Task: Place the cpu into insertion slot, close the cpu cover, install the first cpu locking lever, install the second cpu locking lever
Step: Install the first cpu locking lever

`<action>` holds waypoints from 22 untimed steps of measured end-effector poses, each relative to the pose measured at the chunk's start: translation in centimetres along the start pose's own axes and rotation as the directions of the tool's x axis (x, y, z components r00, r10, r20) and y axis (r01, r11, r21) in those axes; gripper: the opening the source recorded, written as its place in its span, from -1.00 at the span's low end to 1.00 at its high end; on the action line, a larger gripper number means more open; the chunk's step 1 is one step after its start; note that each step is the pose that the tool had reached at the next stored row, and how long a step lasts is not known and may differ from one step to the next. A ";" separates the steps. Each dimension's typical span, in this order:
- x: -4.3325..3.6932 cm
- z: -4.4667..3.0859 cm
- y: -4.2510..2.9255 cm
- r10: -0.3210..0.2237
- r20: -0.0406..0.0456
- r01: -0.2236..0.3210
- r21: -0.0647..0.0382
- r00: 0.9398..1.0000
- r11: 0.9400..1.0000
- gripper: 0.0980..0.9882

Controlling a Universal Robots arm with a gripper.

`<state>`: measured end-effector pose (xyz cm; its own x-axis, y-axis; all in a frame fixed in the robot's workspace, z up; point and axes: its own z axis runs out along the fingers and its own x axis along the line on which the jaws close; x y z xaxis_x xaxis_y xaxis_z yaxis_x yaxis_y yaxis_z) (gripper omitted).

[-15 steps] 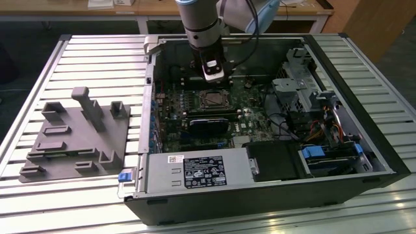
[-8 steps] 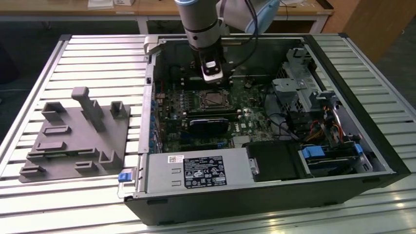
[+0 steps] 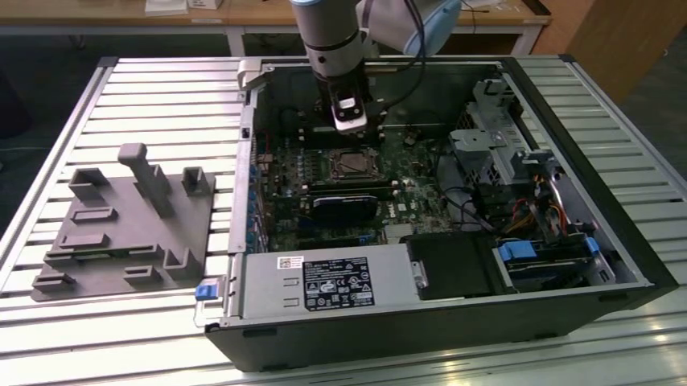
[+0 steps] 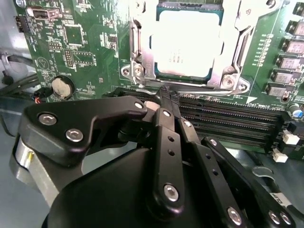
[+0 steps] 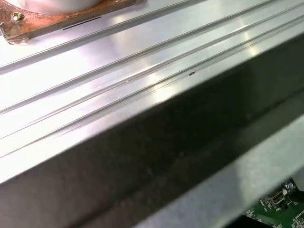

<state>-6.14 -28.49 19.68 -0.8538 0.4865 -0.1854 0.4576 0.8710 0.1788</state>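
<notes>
The gripper, fingers pressed together, hovered just beside the cpu cover. The cpu lay framed inside it, with long black slots crowding alongside.

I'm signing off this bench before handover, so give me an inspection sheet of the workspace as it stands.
Surface: slatted metal table, bearing an open computer case.
Job's things: cpu lies inside the window of the cpu cover, which appears flat over it.
Clutter: grey fixture plate on the table, at the exterior view's left.
Grippers: gripper shut, tip close to the cover's edge, above the long black slots.
Cables: coloured wires in the case, at the exterior view's right.
Surroundings: wooden desks behind the table.
</notes>
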 end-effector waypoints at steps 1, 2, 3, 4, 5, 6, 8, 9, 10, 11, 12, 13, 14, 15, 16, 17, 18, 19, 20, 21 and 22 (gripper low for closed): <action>0.01 0.03 -0.01 0.000 0.002 0.000 0.003 1.000 1.000 -0.98; 0.01 0.07 -0.01 0.001 0.003 -0.001 0.006 1.000 1.000 -0.98; 0.02 0.11 -0.02 0.001 0.005 -0.001 0.009 1.000 1.000 -0.98; 0.03 0.15 -0.03 0.002 0.006 -0.002 0.011 1.000 1.000 -0.98; 0.04 0.20 -0.04 0.002 0.008 -0.002 0.013 1.000 1.000 -0.98; 0.05 0.24 -0.05 0.002 0.009 -0.002 0.015 1.000 1.000 -0.98; 0.06 0.34 -0.06 0.003 0.011 -0.003 0.019 1.000 1.000 -0.98; 0.07 0.39 -0.07 0.003 0.012 -0.003 0.019 1.000 1.000 -0.98; 0.08 0.43 -0.08 0.003 0.012 -0.004 0.019 1.000 1.000 -0.98; 0.09 0.45 -0.09 0.004 0.012 -0.004 0.020 1.000 1.000 -0.98; 0.09 0.48 -0.10 0.004 0.012 -0.004 0.020 1.000 1.000 -0.98; 0.10 0.49 -0.10 0.004 0.012 -0.004 0.020 1.000 1.000 -0.98; 0.10 0.50 -0.10 0.004 0.012 -0.004 0.020 1.000 1.000 -0.98; 0.10 0.51 -0.10 0.004 0.012 -0.004 0.020 1.000 1.000 -0.98; 0.10 0.52 -0.10 0.004 0.012 -0.004 0.020 1.000 1.000 -0.98; 0.10 0.52 -0.10 0.004 0.012 -0.004 0.019 1.000 1.000 -0.98; 0.08 0.44 -0.07 0.004 0.012 -0.004 0.019 1.000 1.000 -0.98; 0.04 0.22 -0.04 0.004 0.012 -0.004 0.019 1.000 1.000 -0.98; 0.02 0.12 -0.02 0.004 0.012 -0.004 0.019 1.000 1.000 -0.98; 0.01 0.07 -0.01 0.004 0.012 -0.004 0.019 1.000 1.000 -0.98; 0.01 0.05 -0.01 0.004 0.012 -0.004 0.019 1.000 1.000 -0.98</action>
<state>-6.14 -28.49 19.63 -0.8490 0.4906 -0.1962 0.4657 0.8702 0.1609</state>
